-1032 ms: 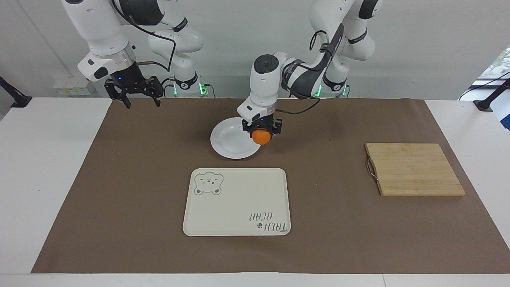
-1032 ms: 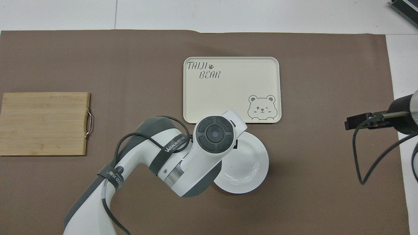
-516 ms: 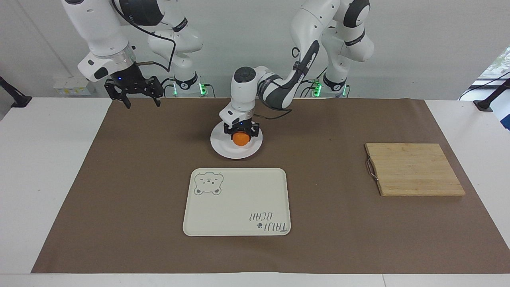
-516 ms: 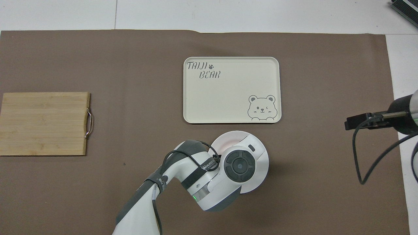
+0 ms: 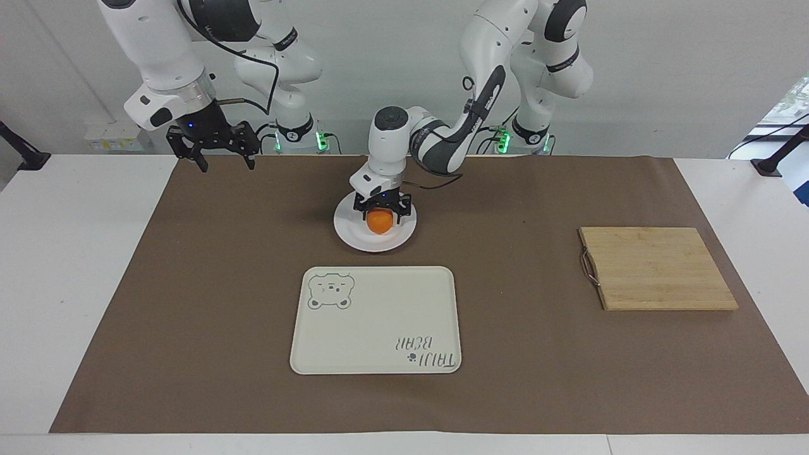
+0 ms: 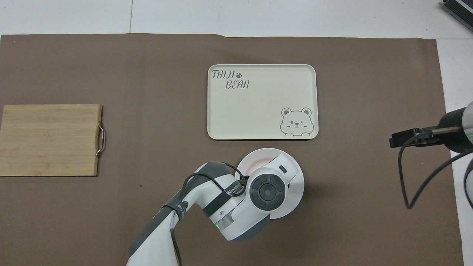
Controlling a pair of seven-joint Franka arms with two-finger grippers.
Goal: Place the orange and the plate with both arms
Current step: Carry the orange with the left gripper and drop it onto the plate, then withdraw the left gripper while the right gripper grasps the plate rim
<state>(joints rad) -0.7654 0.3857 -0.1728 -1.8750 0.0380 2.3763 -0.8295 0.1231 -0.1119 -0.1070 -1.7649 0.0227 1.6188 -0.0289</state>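
Open around the orange (image 5: 378,222), with the left gripper (image 5: 379,215) low over the middle of the plate (image 5: 354,234) and the fruit at or just above the dish; contact not clear. Held spread and empty, the jaws of the right gripper (image 5: 218,153), waiting above the mat's edge at the right arm's end of the desk (image 5: 63,253). Judged about midway: orange brought to the plate and the jaws open, plate not yet on the bear-print tray (image 5: 379,316), just beside it, farther from the robots.
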